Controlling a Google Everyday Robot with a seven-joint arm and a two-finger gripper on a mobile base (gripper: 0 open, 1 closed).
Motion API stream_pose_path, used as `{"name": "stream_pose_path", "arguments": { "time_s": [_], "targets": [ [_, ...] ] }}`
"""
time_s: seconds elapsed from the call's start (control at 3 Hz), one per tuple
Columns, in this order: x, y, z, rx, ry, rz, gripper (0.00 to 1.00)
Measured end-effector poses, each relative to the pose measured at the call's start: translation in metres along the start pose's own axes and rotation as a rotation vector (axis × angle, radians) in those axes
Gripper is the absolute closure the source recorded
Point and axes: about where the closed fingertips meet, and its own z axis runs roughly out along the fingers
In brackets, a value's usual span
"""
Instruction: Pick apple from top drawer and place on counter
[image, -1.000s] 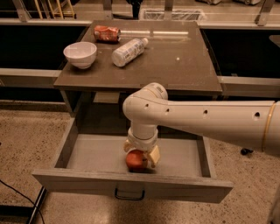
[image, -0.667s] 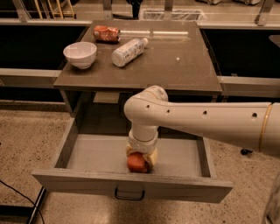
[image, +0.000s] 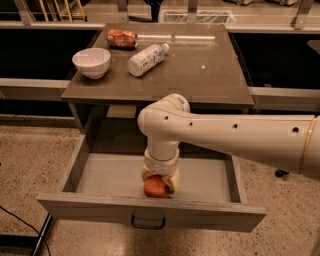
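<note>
The top drawer (image: 107, 177) is pulled wide open below the counter (image: 200, 75). The red-orange apple (image: 156, 186) rests on the drawer's grey bottom, near the front wall and a little right of the middle. My gripper (image: 158, 183) reaches straight down into the drawer from the thick white arm (image: 225, 135). Its pale fingers (image: 173, 180) sit on either side of the apple and press against it. The apple's back is hidden by the wrist.
On the counter stand a white bowl (image: 91, 62) at the left, a lying clear bottle (image: 146, 58) and a crushed red-orange can (image: 121, 38) at the back. The drawer's dark handle (image: 148, 220) is on its front. Speckled floor lies on both sides.
The gripper has partly closed around the apple. The apple has barely shifted and the drawer has not moved.
</note>
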Motion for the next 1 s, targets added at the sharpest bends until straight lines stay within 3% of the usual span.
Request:
{"name": "stream_pose_path", "arguments": {
  "time_s": [0.33, 0.67, 1.0],
  "targets": [
    [0.010, -0.009, -0.023, 0.001, 0.003, 0.035, 0.77],
    [0.058, -0.055, -0.105, 0.179, 0.061, 0.077, 1.00],
    [0.077, -0.080, -0.171, 0.345, 0.068, 0.029, 1.00]
  ]
}}
